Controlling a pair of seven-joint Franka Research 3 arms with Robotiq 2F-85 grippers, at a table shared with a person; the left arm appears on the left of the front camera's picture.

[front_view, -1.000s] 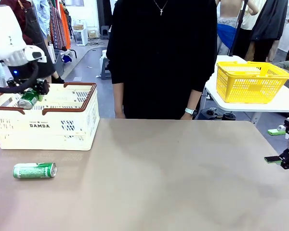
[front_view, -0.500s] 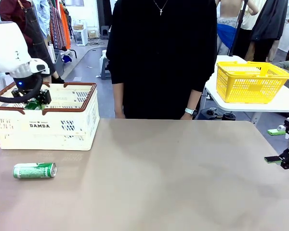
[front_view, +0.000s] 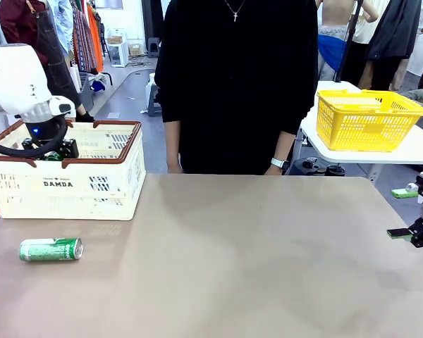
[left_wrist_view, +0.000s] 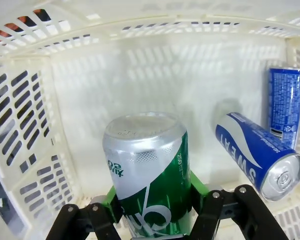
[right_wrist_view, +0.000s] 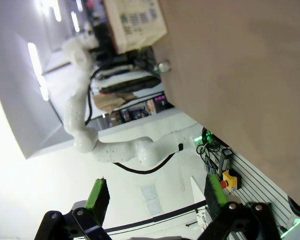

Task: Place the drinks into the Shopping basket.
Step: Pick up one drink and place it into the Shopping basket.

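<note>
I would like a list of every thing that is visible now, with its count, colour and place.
Green can: one, green and silver, between the left gripper's fingers, inside the Shopping basket.
Green can on table: one, on its side in front of that basket.
Blue cans: two, blue and white, on the basket floor.
Shopping basket: one, cream with brown rim, table's left side.
Yellow basket: one, on a side table behind.
Table: one, brown.
Person: one, in black, far side.
Left gripper: shut on the can.
Right gripper: open, off the table's right edge.
</note>
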